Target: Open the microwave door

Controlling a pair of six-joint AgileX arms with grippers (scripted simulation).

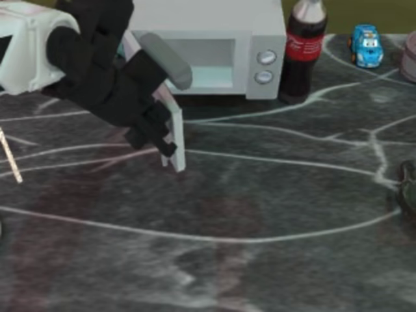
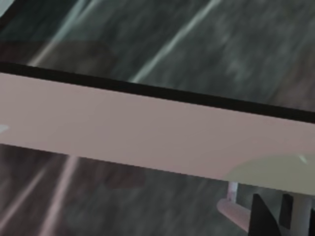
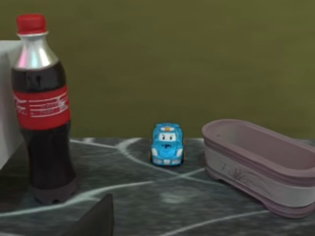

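Left arm reaches in from the far left corner of the worktop (image 1: 260, 273), a dark marbled slab with pale veins. Left gripper (image 1: 164, 144) sits at the free edge of the microwave door (image 1: 177, 140). Whether its fingers are spread or pinching the door: cannot tell, the arm's own body hides them from above. The left wrist view is filled by a broad pale band, the door (image 2: 147, 132) seen close up, with worktop on both sides of it.

The door is swung wide open, standing out from the microwave's front toward the near edge, upright and seen edge-on.

The microwave (image 1: 214, 26) stands at the far edge, left of centre, its light blue interior exposed. Two round knobs (image 1: 265, 67) on its narrow right panel.

Cola bottle (image 1: 302, 49) upright just beside the microwave's right side. Blue toy car (image 1: 366, 44) further right, apart from the bottle, near the far edge. Purple-rimmed planter (image 3: 258, 164) at the far right corner.

Right gripper (image 1: 407, 188) is at the right edge, parked; only a dark sliver shows, finger state cannot tell.
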